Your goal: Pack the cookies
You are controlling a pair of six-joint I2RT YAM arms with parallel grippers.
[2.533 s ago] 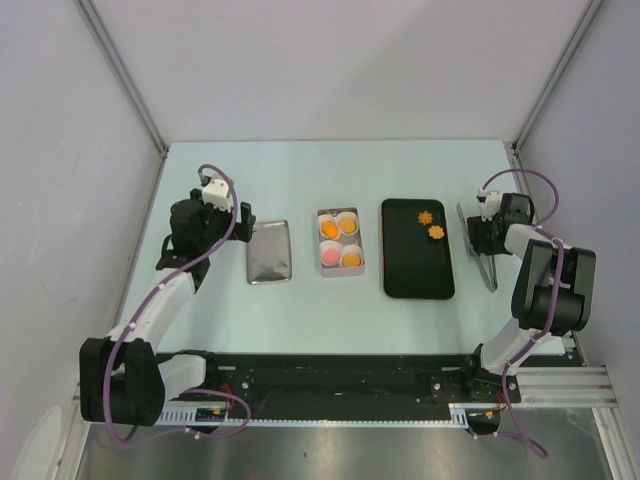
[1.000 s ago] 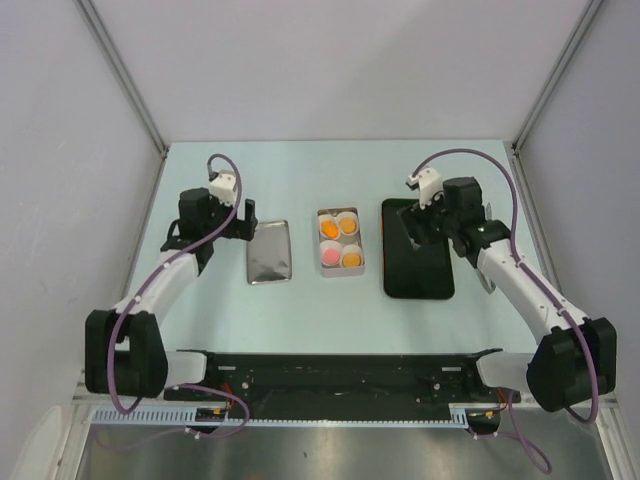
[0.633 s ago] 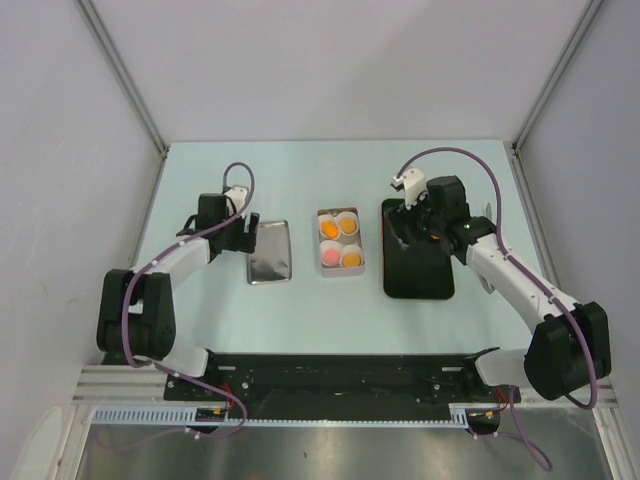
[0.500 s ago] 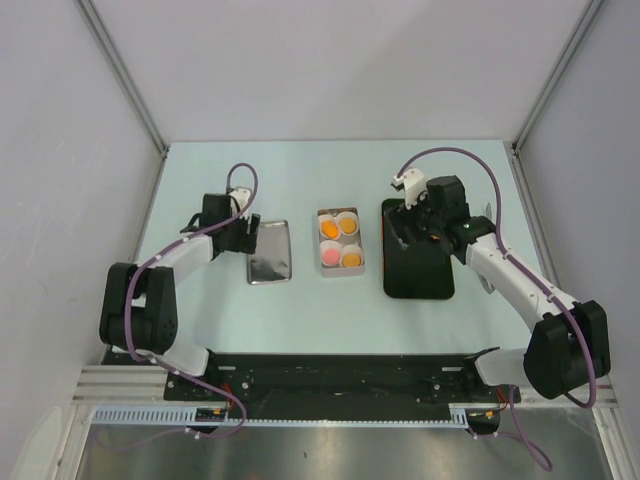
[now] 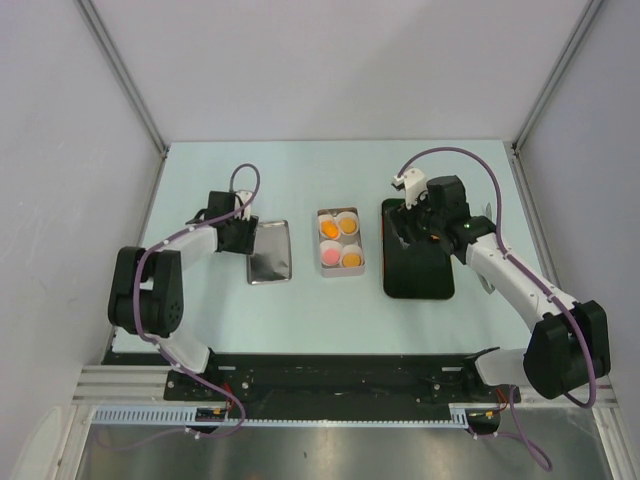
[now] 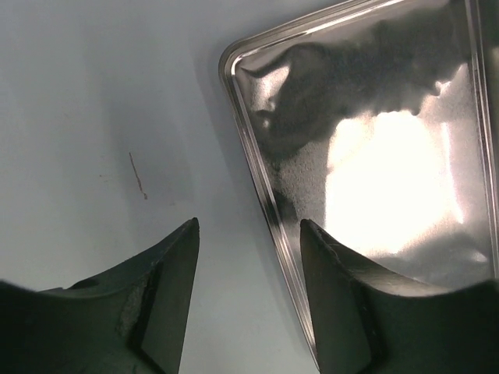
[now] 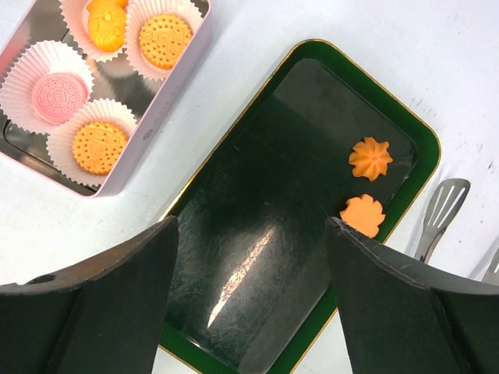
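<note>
My left gripper (image 6: pixel 248 234) is low at the left rim of the shiny rectangular metal lid (image 6: pixel 390 195), and here I see the first danger. The rim is thin and slippery, so if the jaws close a little off it, I think the lid can slide over the pale blue table (image 6: pixel 86 109) or tip up on one side. The second danger is on the right. The two orange flower-shaped cookies (image 7: pixel 371 158) lie on the glossy dark green tray (image 7: pixel 257 195), near one corner and just beside each other. They are small and flat, so a hard pinch may break one, and a finger that comes from the side may only push it along the smooth surface. Three more orange ones and one pink round cookie (image 7: pixel 58 97) sit in white paper cups (image 7: pixel 56 152) inside the pink rectangular tin (image 7: pixel 153 121), which stands between the lid and the tray. About the grippers: the left one is partly open and holds nothing, with one finger (image 6: pixel 168 296) over the table, the other over the inside of the lid, and the rim between them. I cannot tell if a finger touches the metal. The right gripper (image 7: pixel 251 226) hangs above the dark tray with its jaws wide apart, empty, touching nothing that I can see.
</note>
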